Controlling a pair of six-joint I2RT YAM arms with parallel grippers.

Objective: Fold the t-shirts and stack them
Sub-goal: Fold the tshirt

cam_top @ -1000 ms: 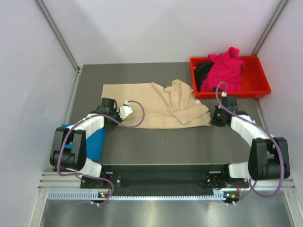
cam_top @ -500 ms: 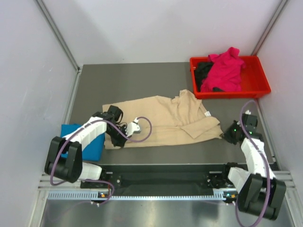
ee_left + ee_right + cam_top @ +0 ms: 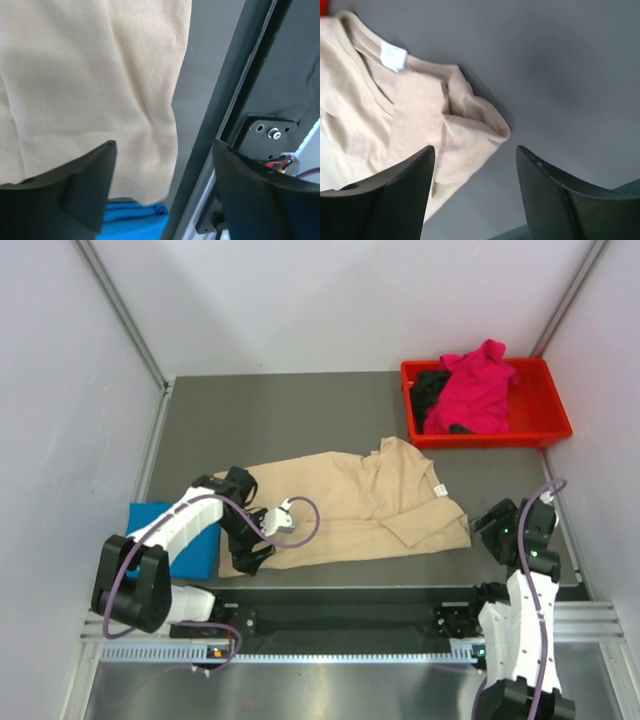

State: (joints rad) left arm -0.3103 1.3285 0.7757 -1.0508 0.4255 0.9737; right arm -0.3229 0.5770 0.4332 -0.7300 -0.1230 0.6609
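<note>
The beige t-shirt [image 3: 350,508] lies spread near the table's front edge, neck and white label [image 3: 393,56] to the right. My left gripper [image 3: 246,556] [image 3: 165,150] hangs open over its lower left corner [image 3: 90,75], holding nothing. That corner overlaps the folded blue t-shirt [image 3: 190,552] [image 3: 131,222]. My right gripper [image 3: 497,528] [image 3: 475,152] stands open just right of the shirt's folded sleeve [image 3: 470,131], with nothing in it. The magenta t-shirt [image 3: 475,390] and the black t-shirt [image 3: 430,390] lie bunched in the red tray [image 3: 548,430].
The tray sits at the back right corner. White walls close in on both sides. The black frame rail [image 3: 235,100] runs along the table's front edge, right beside the left gripper.
Both grippers pulled the beige t-shirt toward the front edge, then opened and let it go. The right arm has swung back toward its base.
</note>
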